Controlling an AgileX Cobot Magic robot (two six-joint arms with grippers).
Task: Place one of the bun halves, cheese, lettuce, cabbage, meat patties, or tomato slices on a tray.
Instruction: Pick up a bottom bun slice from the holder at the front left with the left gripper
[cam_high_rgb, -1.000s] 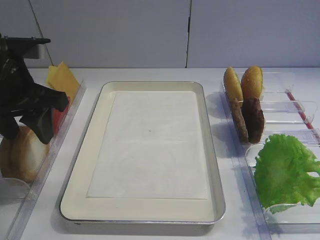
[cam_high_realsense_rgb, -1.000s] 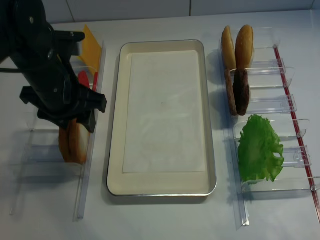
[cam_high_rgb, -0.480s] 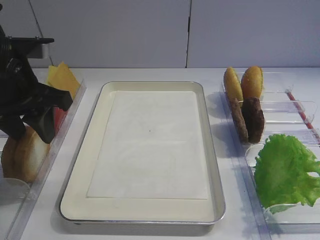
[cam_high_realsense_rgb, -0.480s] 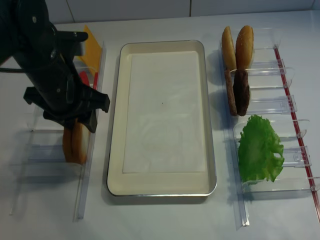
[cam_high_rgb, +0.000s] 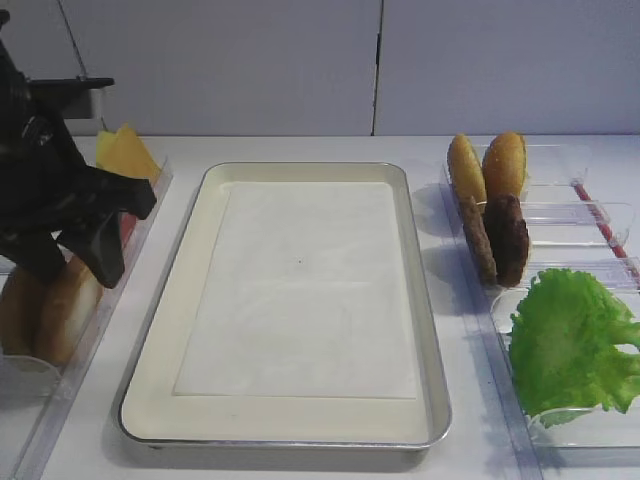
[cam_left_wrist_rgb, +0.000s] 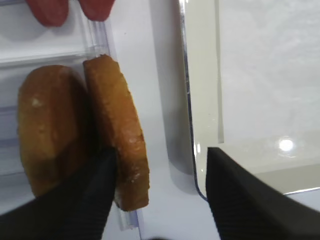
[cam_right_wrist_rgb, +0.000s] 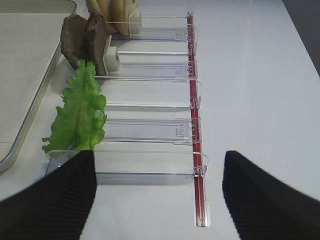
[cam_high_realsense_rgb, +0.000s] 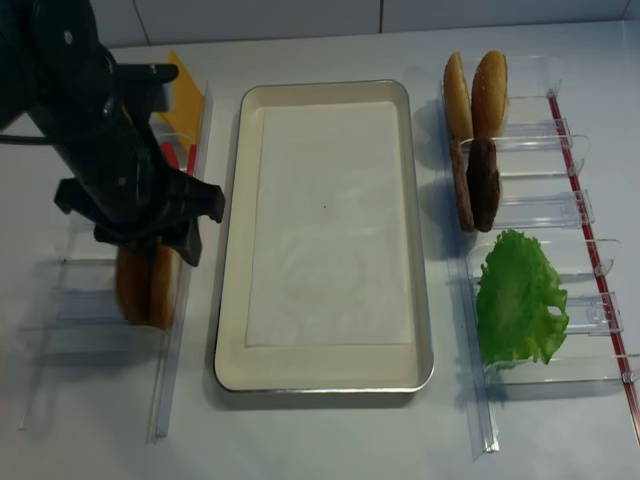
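Note:
Two bun halves stand on edge in a clear holder at the left. My left gripper (cam_left_wrist_rgb: 160, 156) (cam_high_realsense_rgb: 150, 245) is open and straddles the right bun half (cam_left_wrist_rgb: 120, 135) (cam_high_realsense_rgb: 162, 290). One finger sits between the two halves against it; the other hangs apart over the holder's edge. The cream tray (cam_high_rgb: 430, 340) (cam_high_realsense_rgb: 232, 250) with its paper liner lies in the middle. Cheese (cam_high_rgb: 125, 150) and tomato slices (cam_left_wrist_rgb: 47, 10) stand behind the buns. Meat patties (cam_high_rgb: 505, 238) and lettuce (cam_high_rgb: 570, 340) are at the right. Cabbage is out of view. My right gripper (cam_right_wrist_rgb: 157, 165) is open over bare table.
Two yellower golden bun halves (cam_high_rgb: 485, 165) stand behind the patties. Narrow clear plastic holders (cam_right_wrist_rgb: 150, 127) with a red strip run along the right side, and matching holders (cam_high_realsense_rgb: 90, 300) line the left. A white wall stands behind the table.
My left gripper has moved slightly toward the tray over the bun halves, and its jaws have narrowed a little. The right gripper has not moved.

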